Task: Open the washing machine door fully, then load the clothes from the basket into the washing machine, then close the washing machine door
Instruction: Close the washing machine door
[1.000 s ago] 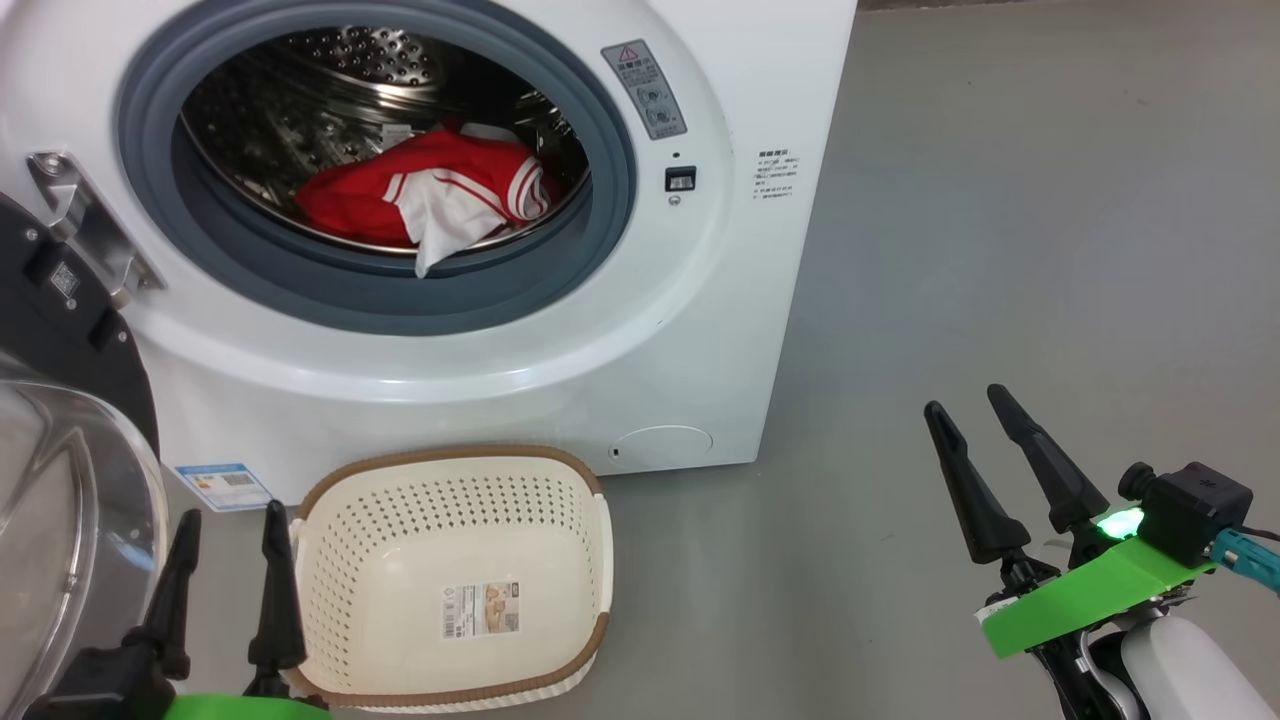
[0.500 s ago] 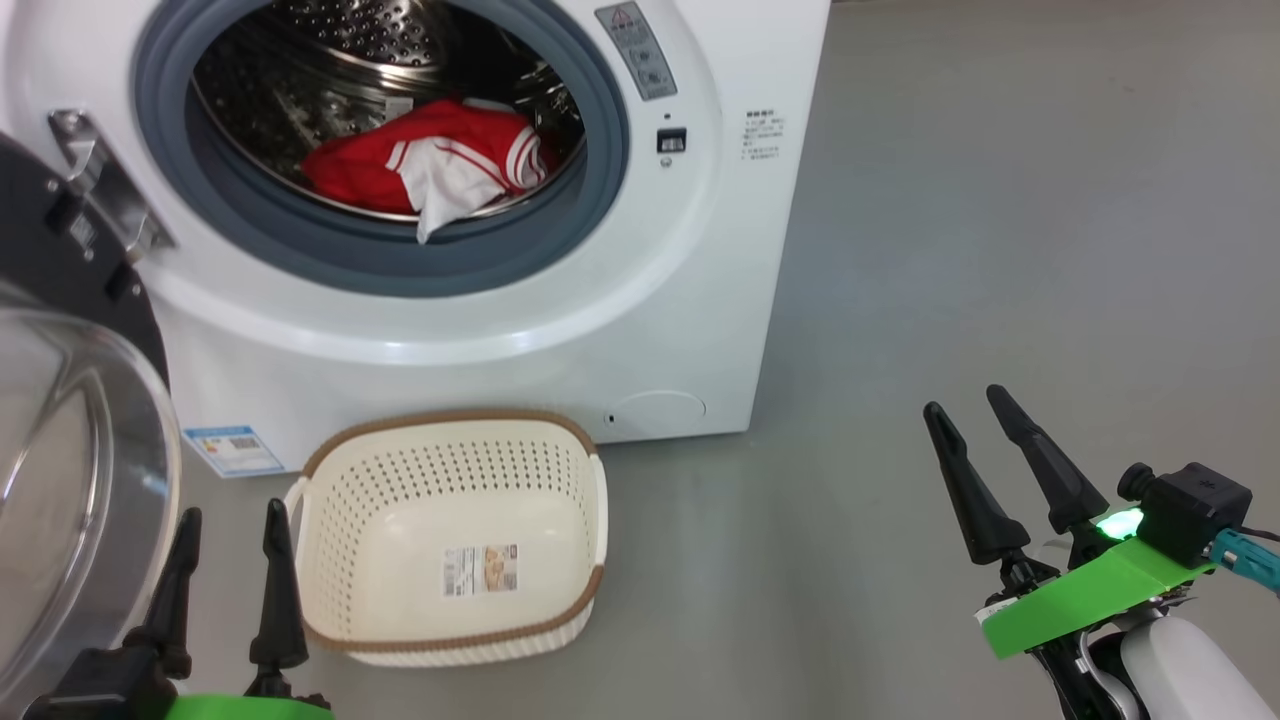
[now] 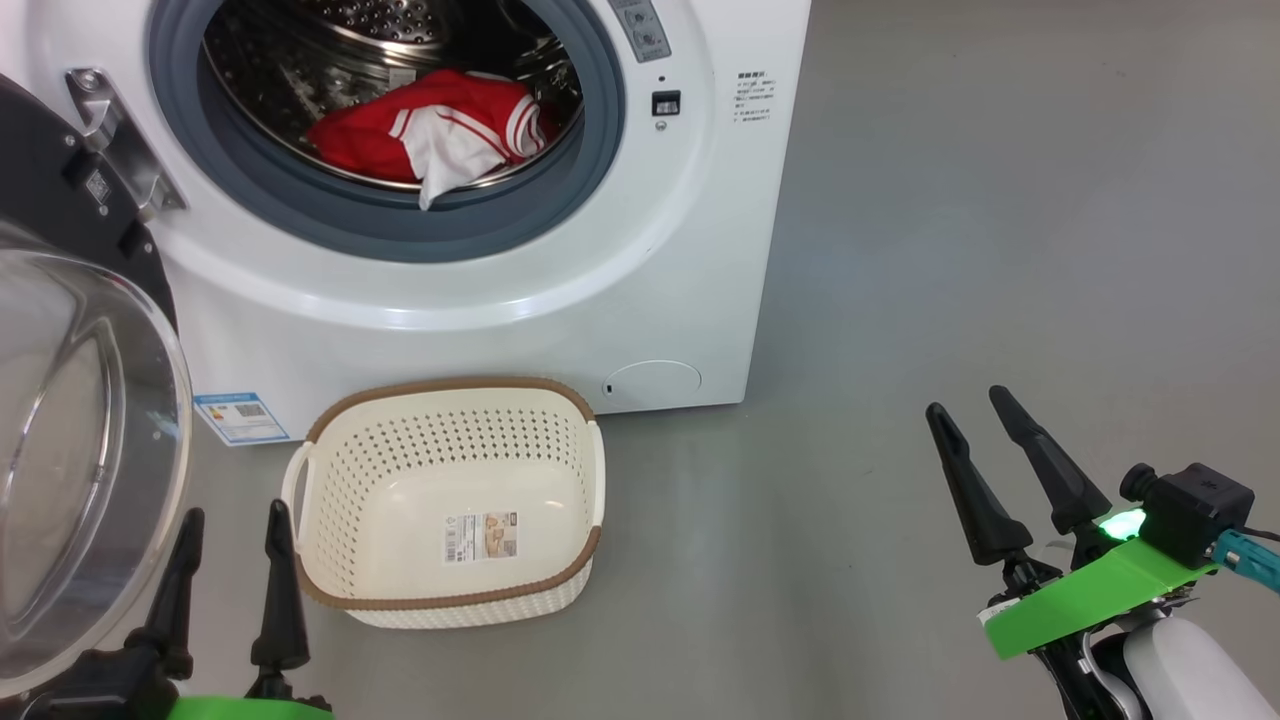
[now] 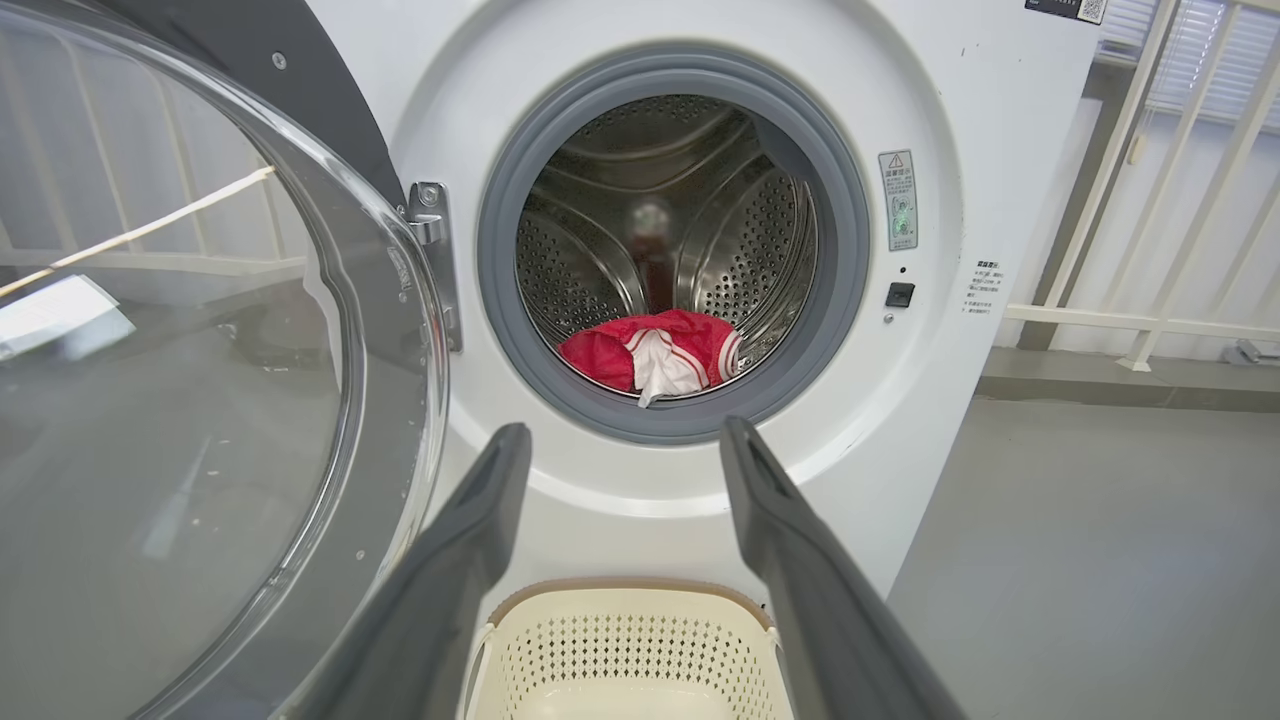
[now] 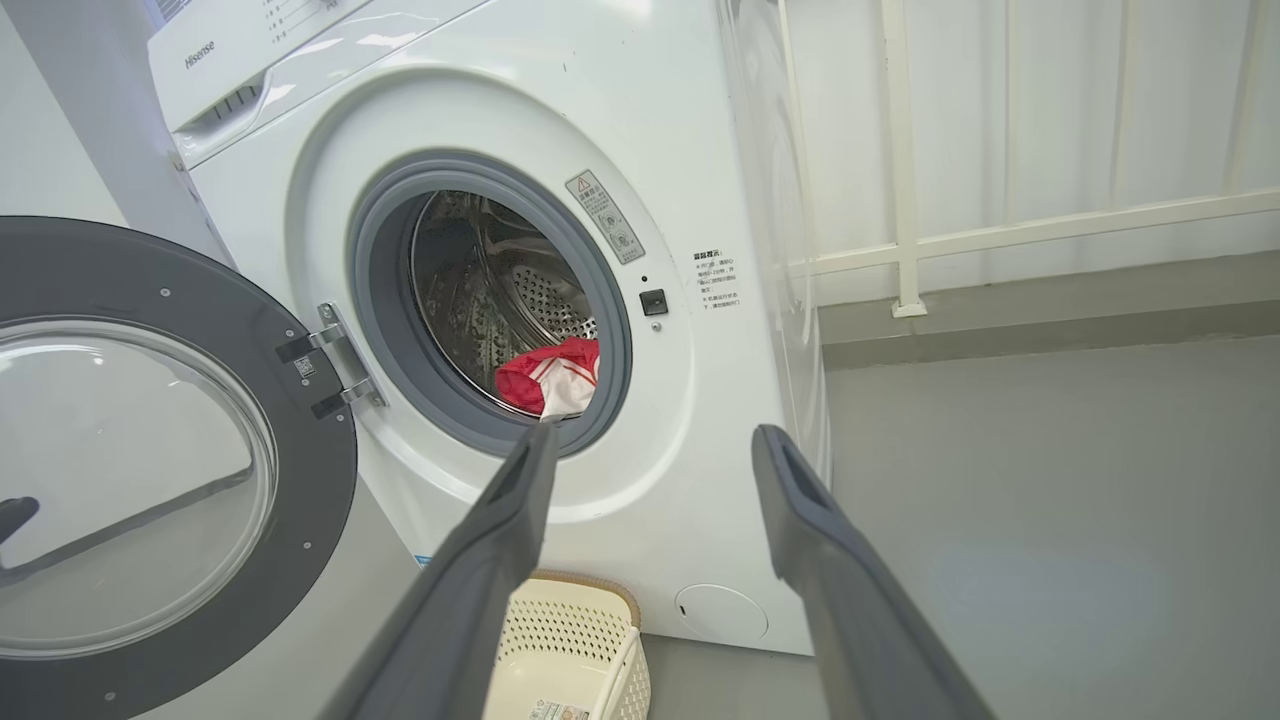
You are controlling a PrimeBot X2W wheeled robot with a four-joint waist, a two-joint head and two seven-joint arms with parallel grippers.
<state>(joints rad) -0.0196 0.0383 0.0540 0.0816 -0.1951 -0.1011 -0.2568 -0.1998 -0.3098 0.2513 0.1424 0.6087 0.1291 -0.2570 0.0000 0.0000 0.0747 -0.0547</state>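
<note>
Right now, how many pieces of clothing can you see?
1: the red-and-white clothes lie inside the washing machine, just behind its opening. The basket holds none. Another could hide behind them.

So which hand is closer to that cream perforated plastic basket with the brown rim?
Left. Its left hand hangs beside the basket, at its left edge; the right hand is well off to the basket's right.

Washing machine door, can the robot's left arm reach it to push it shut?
Probably yes. The door hangs open right beside the open left tool, with nothing between them; the basket sits on its other side.
</note>
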